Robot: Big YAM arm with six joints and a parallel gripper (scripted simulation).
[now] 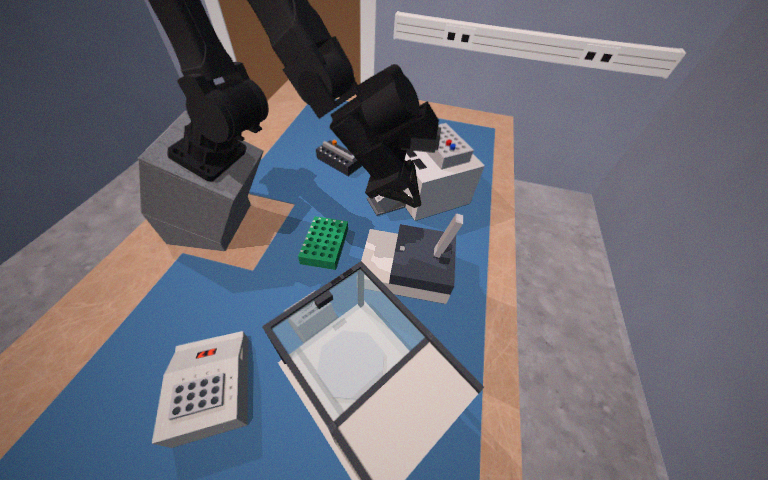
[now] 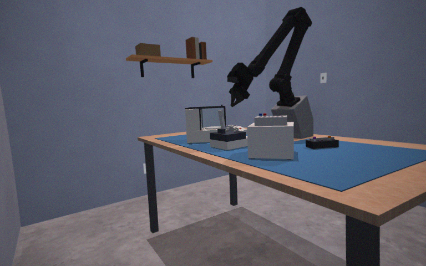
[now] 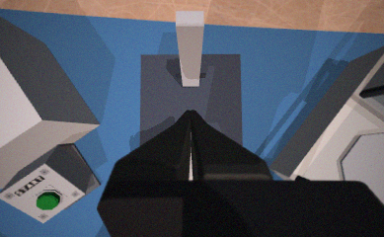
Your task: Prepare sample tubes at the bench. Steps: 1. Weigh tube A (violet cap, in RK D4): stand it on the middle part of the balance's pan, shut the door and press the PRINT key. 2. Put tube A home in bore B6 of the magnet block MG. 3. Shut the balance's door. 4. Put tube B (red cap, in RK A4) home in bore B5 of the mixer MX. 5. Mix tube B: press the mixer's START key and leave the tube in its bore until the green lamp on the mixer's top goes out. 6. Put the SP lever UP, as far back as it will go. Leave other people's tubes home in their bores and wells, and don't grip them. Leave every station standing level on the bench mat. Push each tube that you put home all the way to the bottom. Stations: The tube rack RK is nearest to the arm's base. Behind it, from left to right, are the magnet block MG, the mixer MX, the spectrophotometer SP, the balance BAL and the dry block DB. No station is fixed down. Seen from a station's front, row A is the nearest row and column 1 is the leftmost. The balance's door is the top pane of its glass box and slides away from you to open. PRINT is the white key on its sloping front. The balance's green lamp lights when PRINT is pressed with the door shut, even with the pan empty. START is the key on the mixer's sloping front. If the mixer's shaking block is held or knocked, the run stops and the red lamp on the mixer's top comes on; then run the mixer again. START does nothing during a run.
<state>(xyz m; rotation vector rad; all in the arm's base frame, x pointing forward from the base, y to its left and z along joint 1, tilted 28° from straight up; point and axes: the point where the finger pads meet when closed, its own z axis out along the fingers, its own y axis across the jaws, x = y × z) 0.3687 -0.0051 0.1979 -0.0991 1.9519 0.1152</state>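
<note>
My gripper (image 1: pixel 417 203) (image 2: pixel 232 105) (image 3: pixel 191 118) is shut and empty, high above the front of the spectrophotometer (image 1: pixel 421 276) (image 2: pixel 228 144) (image 3: pixel 155 101). The SP lever (image 1: pixel 450 233) (image 2: pixel 221 119) (image 3: pixel 191 49) leans toward the bench's back edge. A red cap (image 1: pixel 448 142) (image 2: pixel 264 114) shows low in the mixer (image 1: pixel 449 193) (image 2: pixel 270 141) beside a blue one. The mixer's green START key (image 3: pixel 47 200) is visible; no lit lamp shows. A violet cap (image 2: pixel 314 138) sits in the magnet block (image 2: pixel 322 143) (image 1: pixel 334 163). The balance's pan (image 1: pixel 351 364) (image 3: pixel 373 160) is empty; its top pane looks shut, handle (image 1: pixel 323 299) at the front.
The green tube rack (image 1: pixel 321 261) stands near the arm's base and shows no caps. An orange cap (image 1: pixel 334 142) (image 2: pixel 329 136) is in the magnet block. The dry block (image 1: pixel 233 356) stands at the far end, beyond the balance (image 1: pixel 409 410). The stations look level.
</note>
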